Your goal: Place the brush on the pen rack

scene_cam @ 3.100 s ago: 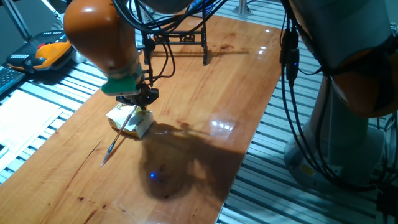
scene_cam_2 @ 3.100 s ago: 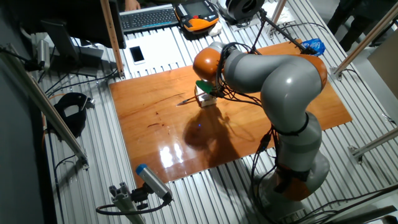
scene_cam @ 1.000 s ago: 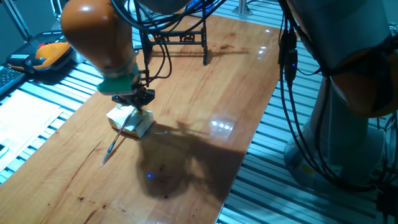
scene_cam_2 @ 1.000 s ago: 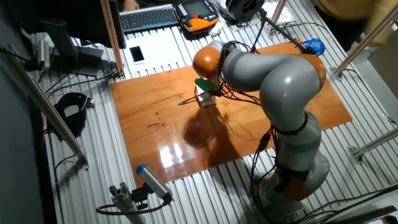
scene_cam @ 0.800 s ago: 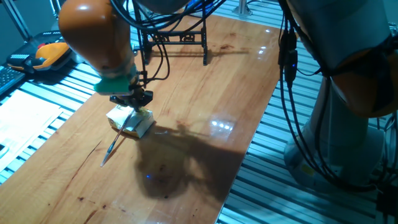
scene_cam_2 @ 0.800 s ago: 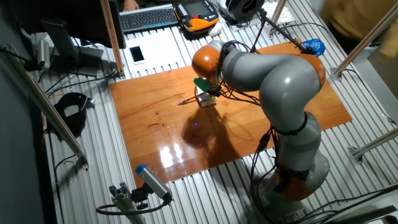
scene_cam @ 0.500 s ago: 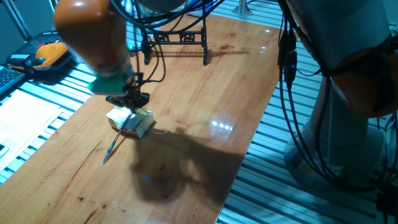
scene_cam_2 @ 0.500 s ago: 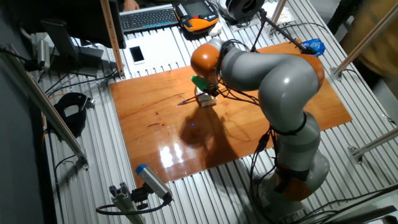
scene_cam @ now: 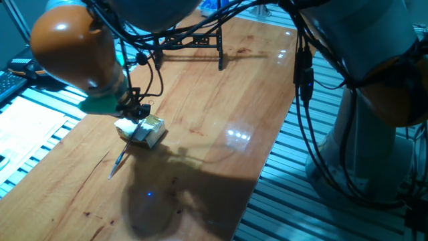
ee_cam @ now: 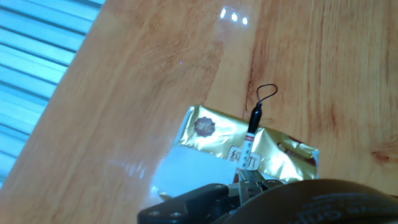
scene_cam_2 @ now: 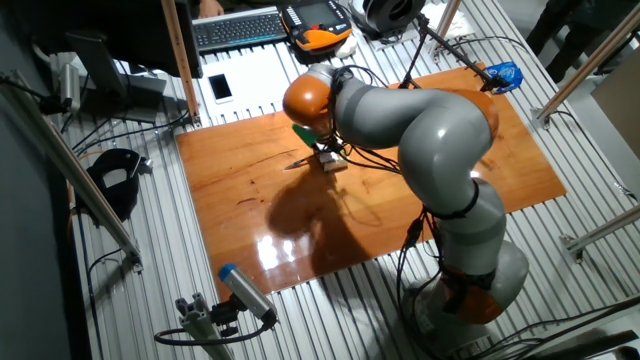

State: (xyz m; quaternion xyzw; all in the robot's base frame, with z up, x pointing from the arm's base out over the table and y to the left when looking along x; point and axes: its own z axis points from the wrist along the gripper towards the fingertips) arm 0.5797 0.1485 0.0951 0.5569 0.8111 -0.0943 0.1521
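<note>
The brush (scene_cam: 126, 152) lies slanted across the yellowish box (scene_cam: 142, 130), its dark tip resting on the wooden table toward the front left. In the hand view its loop end (ee_cam: 266, 93) sticks out past the golden box (ee_cam: 273, 152), and the shaft runs back under my fingers. My gripper (scene_cam: 136, 111) hangs tilted just above the box's left top edge, right over the shaft; its jaws are shut. The other fixed view shows the gripper (scene_cam_2: 325, 150) over the box (scene_cam_2: 332, 162). The black pen rack (scene_cam: 190, 41) stands at the table's far end.
An orange-and-black pendant (scene_cam: 50, 57) and a keyboard (scene_cam_2: 240, 28) lie off the table on the slatted bench. The arm's grey body (scene_cam_2: 440, 120) and cables (scene_cam: 304, 73) hang over the right half of the table. The table's edge (scene_cam: 53, 144) is well away from the brush tip.
The arm's orange wrist has swung left and toward the camera, and the gripper has shifted slightly left over the box. The brush and box have not moved.
</note>
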